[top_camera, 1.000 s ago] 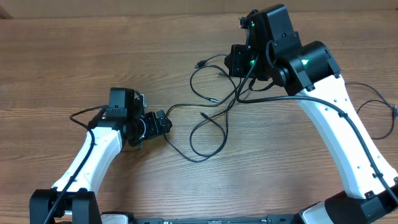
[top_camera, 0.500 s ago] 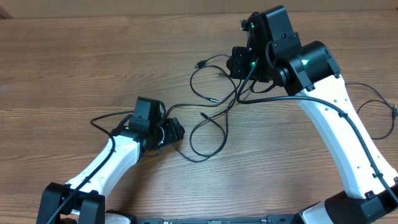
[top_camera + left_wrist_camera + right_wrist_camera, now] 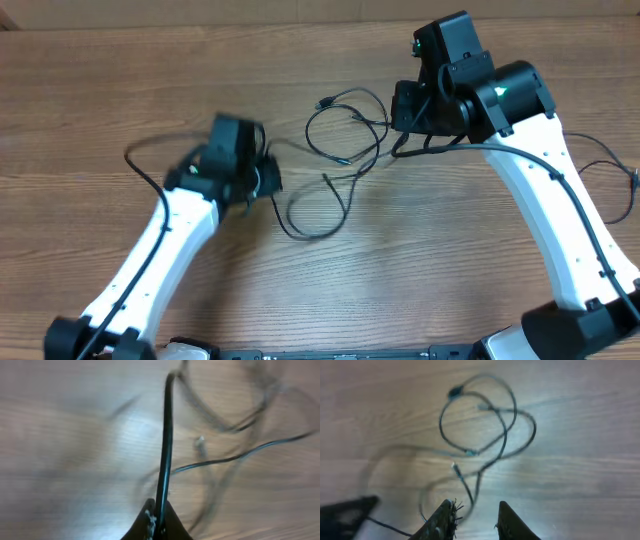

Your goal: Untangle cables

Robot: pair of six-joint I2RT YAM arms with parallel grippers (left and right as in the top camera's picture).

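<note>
Thin black cables (image 3: 340,135) lie tangled on the wooden table between the arms, one loop (image 3: 318,212) reaching toward me. My left gripper (image 3: 264,180), blurred in the overhead view, is shut on a cable (image 3: 165,445) that runs straight out from its closed tips (image 3: 157,516). My right gripper (image 3: 400,108) hovers at the right side of the tangle. In the right wrist view its fingers (image 3: 476,510) stand apart above the table, with cable loops (image 3: 485,435) ahead and one strand passing close by the left finger (image 3: 446,512). Nothing sits between them.
Another thin black cable lies curved on the table at the far right. The left arm's own wire (image 3: 140,165) loops out to its left. A small plug (image 3: 324,103) lies at the tangle's far edge.
My left gripper has shut on a cable and moved up and away, dragging the near loop along. The right gripper has shifted right and its fingers have parted a little.
</note>
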